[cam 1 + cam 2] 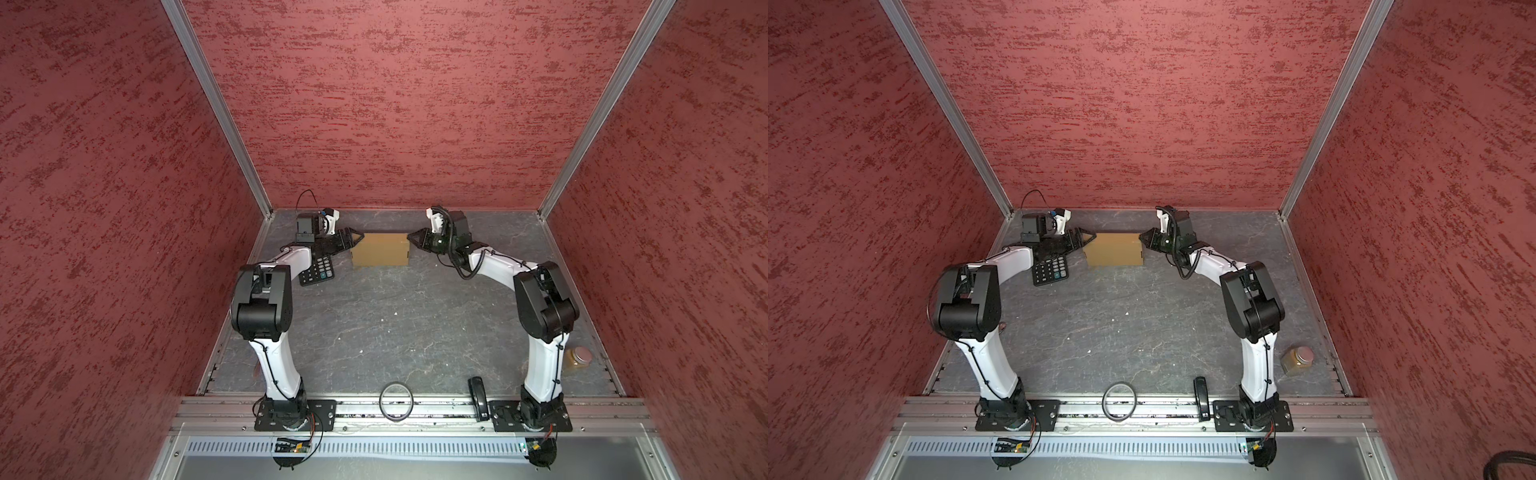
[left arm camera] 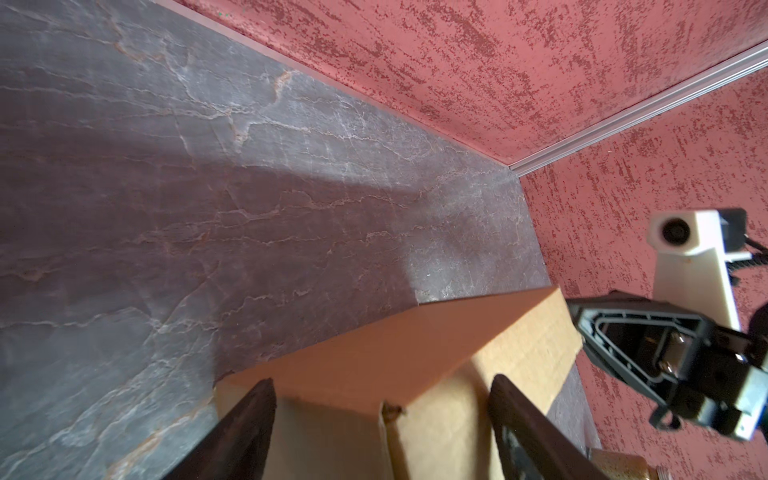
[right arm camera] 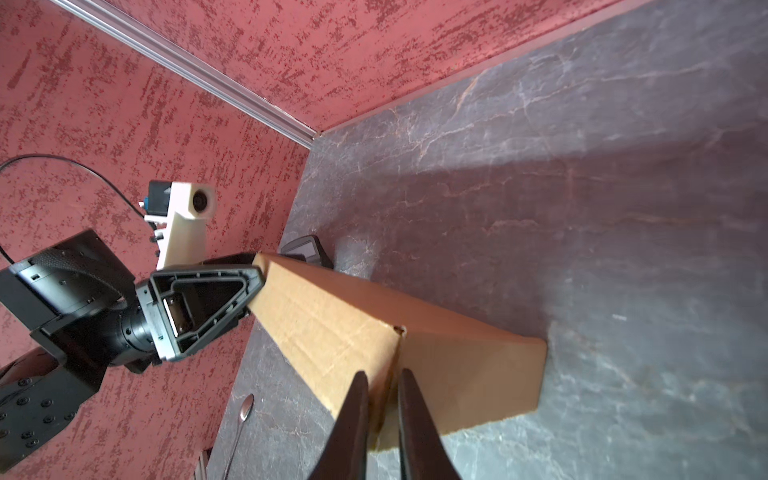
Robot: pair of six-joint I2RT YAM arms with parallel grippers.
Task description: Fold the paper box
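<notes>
Here's the paper box [image 1: 380,249] [image 1: 1115,249] [image 2: 395,353] [image 3: 332,324], plain tan cardboard. It sits closed up at the far middle of the grey table [image 1: 395,324], near the back wall, and both arms reach in on it, one from each side.

The left hand [image 1: 357,240] [image 1: 1090,240] [image 2: 382,382] [image 3: 254,266] is at the box's left end with its jaws spread wide. In the left wrist view its two fingers [image 2: 245,428] frame the box's corner, and cardboard shows past the outer one, so nothing is clamped there. The right wrist view has one of its tips meeting the box's far end.

Over to the right hand [image 1: 411,239] [image 1: 1142,239] [image 2: 577,309] [image 3: 383,374] — its jaws are drawn in to a narrow slit. The edge of the box's right end shows between them, with no pinch on the cardboard.

Just beside the box, under the left forearm, lies a black calculator [image 1: 318,270]; both top views show a strip of table between the two. Well apart, by the right arm's base, stands an amber jar [image 1: 577,358] with a metal lid. A black ring [image 1: 396,401] lies on the near rail.
</notes>
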